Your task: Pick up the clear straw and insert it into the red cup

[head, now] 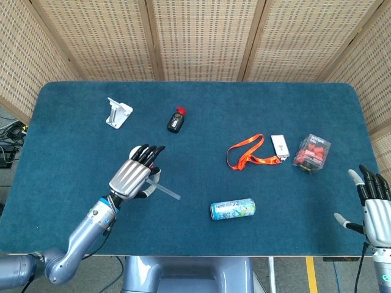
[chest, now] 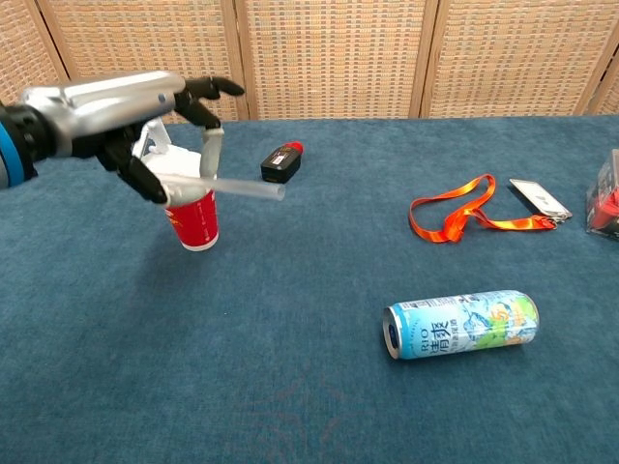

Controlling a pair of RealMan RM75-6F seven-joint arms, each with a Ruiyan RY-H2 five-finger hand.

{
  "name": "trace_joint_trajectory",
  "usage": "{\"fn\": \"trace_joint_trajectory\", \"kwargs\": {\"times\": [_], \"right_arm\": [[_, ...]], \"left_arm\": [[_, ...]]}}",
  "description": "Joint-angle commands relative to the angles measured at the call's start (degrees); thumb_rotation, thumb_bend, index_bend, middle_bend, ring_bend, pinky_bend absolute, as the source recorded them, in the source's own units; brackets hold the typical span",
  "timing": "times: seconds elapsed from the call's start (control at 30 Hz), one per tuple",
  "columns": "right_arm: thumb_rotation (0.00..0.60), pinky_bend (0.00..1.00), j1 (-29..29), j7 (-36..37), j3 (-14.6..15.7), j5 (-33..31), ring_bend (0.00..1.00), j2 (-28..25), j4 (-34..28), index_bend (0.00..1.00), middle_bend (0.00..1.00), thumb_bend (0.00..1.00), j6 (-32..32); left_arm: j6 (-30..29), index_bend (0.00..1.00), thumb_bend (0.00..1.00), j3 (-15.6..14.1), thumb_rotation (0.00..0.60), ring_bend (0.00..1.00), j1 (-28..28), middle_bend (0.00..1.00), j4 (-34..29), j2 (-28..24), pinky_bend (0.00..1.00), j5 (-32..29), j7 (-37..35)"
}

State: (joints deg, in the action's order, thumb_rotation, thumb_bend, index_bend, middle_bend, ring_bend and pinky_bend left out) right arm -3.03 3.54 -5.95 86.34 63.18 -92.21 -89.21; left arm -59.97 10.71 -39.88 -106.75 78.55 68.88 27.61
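Observation:
My left hand [chest: 111,104] is raised above the table and pinches the clear straw [chest: 247,188] near one end. The straw lies roughly level and points to the right. The red cup [chest: 198,220] with its white lid stands upright just below and behind the hand. In the head view my left hand [head: 131,174] covers most of the cup, and the straw [head: 165,190] sticks out toward the lower right. My right hand [head: 374,207] is held above the table's near right corner, fingers spread and holding nothing.
A blue drink can [chest: 462,325] lies on its side near the front. An orange lanyard [chest: 455,217] with a white card [chest: 539,196] and a clear box of red pieces [head: 312,153] lie right. A white stand [head: 118,113] and a small black bottle [head: 176,120] sit behind the cup.

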Motion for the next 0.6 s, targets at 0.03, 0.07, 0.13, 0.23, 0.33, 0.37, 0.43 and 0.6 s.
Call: {"fn": "trace_joint_trajectory", "kwargs": {"times": [0.03, 0.07, 0.13, 0.23, 0.33, 0.37, 0.43, 0.6], "right_arm": [[0.600, 0.00, 0.02, 0.16, -0.06, -0.11, 0.00, -0.04, 0.00, 0.13, 0.00, 0.07, -0.01], [0.600, 0.00, 0.04, 0.25, -0.08, -0.14, 0.00, -0.08, 0.00, 0.13, 0.00, 0.07, -0.03], [0.600, 0.00, 0.03, 0.27, -0.03, -0.06, 0.00, -0.11, -0.02, 0.13, 0.00, 0.07, 0.01], [0.600, 0.00, 0.01, 0.19, 0.02, 0.01, 0.00, -0.07, -0.02, 0.13, 0.00, 0.07, 0.06], [0.600, 0.00, -0.02, 0.07, 0.07, 0.05, 0.00, -0.02, -0.01, 0.13, 0.00, 0.07, 0.12], [0.600, 0.00, -0.05, -0.05, 0.09, 0.08, 0.00, 0.01, -0.02, 0.13, 0.00, 0.07, 0.17], [0.600, 0.00, -0.09, -0.27, 0.15, 0.13, 0.00, 0.10, -0.01, 0.13, 0.00, 0.07, 0.28], [0.600, 0.00, -0.17, -0.76, 0.26, 0.26, 0.00, 0.28, -0.10, 0.13, 0.00, 0.07, 0.39]], "left_arm": [[-1.02, 0.63, 0.42, 1.68, 0.600, 0.00, 0.05, 0.00, -1.22, -1.19, 0.00, 0.35, -3.08], [-2.67, 0.63, 0.42, 3.52, 0.600, 0.00, 0.77, 0.00, -1.53, -1.23, 0.00, -0.43, -6.88], [-3.47, 0.63, 0.42, 5.02, 0.600, 0.00, 1.51, 0.00, -0.98, -1.09, 0.00, -1.02, -12.41], [-3.45, 0.63, 0.42, 6.75, 0.600, 0.00, 2.69, 0.00, 0.21, -0.72, 0.00, -1.97, -22.21], [-2.48, 0.63, 0.42, 7.62, 0.600, 0.00, 3.54, 0.00, 1.64, -0.77, 0.00, -2.48, -29.97], [-1.69, 0.63, 0.42, 8.10, 0.600, 0.00, 4.07, 0.00, 1.94, -0.78, 0.00, -3.58, -33.94], [0.40, 0.63, 0.42, 8.77, 0.600, 0.00, 4.55, 0.00, 2.74, -1.27, 0.00, -3.83, -40.65], [4.45, 0.63, 0.42, 9.96, 0.600, 0.00, 5.55, 0.00, 6.13, -2.14, 0.00, -2.16, -55.25]]}}
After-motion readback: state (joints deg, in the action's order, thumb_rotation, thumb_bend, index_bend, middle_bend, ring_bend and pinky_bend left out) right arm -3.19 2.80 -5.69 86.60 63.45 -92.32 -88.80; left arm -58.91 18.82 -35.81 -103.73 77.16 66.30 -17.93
